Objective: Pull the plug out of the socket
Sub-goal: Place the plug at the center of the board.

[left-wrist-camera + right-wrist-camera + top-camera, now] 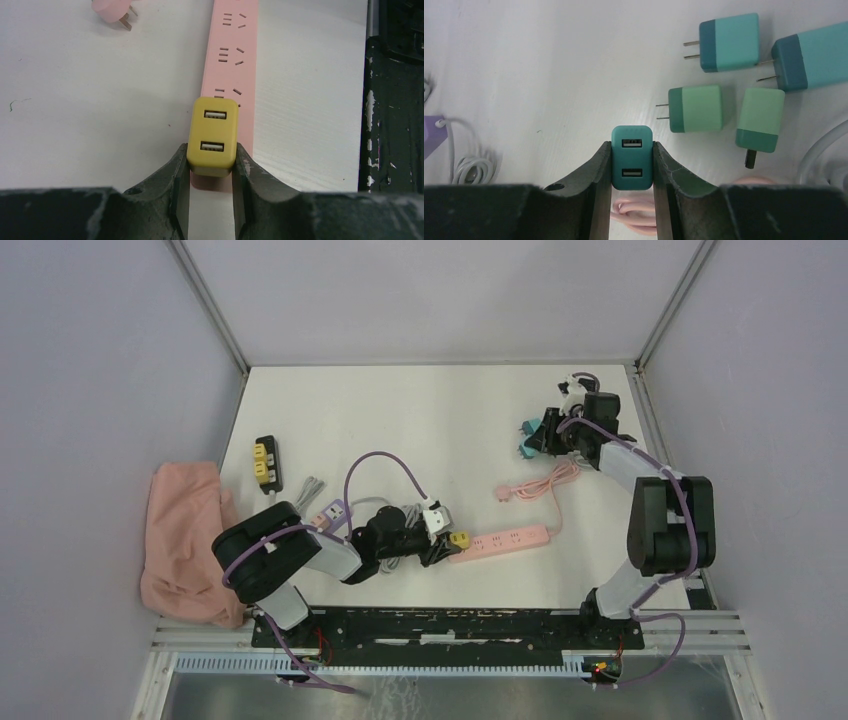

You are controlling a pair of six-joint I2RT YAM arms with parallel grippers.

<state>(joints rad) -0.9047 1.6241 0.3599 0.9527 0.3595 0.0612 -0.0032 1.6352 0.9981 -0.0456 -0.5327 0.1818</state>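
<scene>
left gripper [211, 151]: we grip the yellow plug [214, 131], jaws tight on its two flanks | plug: on the left end of the strip [235, 55], USB ports facing out | right gripper [632, 148]: we pinch a teal charger [632, 167], well apart from the strip, behind its right half, near four loose chargers [696, 108]

1. Pink power strip [500, 539], frame centre: one.
2. Yellow chargers [212, 137]: three.
3. Teal-green chargers [632, 157] [729, 41] [819, 55] [696, 108] [760, 120], right wrist view: five.
4. Black power strip [266, 462], left: one.
5. Pink cloth [185, 540], lower left: one.
</scene>
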